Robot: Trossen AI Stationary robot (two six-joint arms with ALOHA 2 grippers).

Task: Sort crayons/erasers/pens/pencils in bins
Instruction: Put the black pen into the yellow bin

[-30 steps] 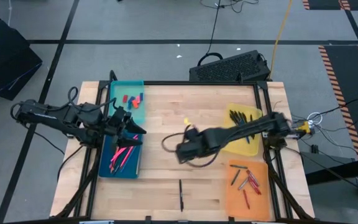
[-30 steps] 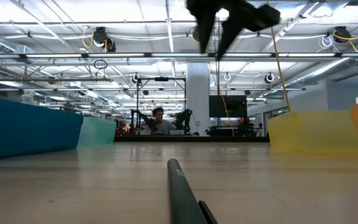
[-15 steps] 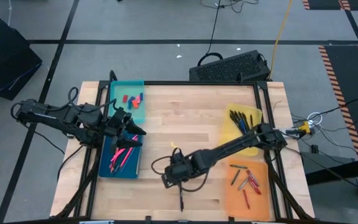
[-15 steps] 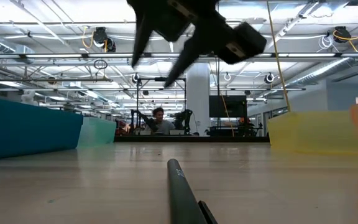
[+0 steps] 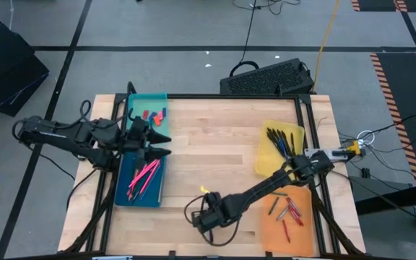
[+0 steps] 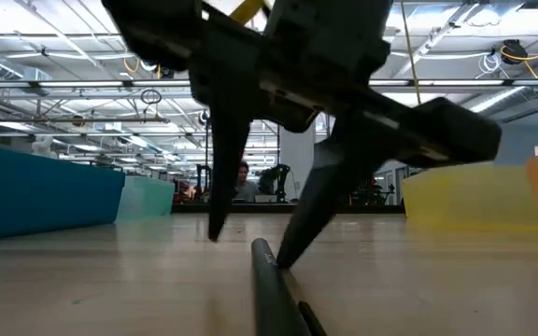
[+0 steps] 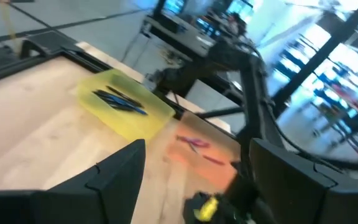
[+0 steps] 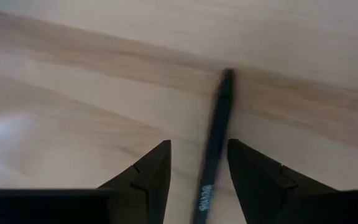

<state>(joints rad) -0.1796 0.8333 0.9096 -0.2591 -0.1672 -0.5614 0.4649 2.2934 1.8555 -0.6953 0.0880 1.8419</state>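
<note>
A black pen (image 6: 271, 285) lies on the wood near the table's front edge, its length running near to far. My right gripper (image 6: 248, 250) is low over its far end and open, one finger on each side of the pen (image 8: 213, 168). My left gripper (image 5: 163, 143) hovers open with nothing in it over the place where the teal bin (image 5: 149, 101) meets the dark blue bin (image 5: 125, 189). Small erasers (image 5: 154, 114) lie in the teal bin, pink pencils (image 5: 141, 179) in the blue one.
The yellow bin (image 5: 266, 160) at the right holds black pens (image 5: 280, 139). The orange bin (image 5: 295, 232) at the near right holds red and dark crayons (image 5: 286, 211). Bare wood lies between the left and right bins. A black case (image 5: 266, 78) sits beyond the far edge.
My right gripper has swung from the table's middle toward the near edge and come down over the black pen, its fingers staying apart. My left gripper has shifted a little toward the far edge. The pen has not moved.
</note>
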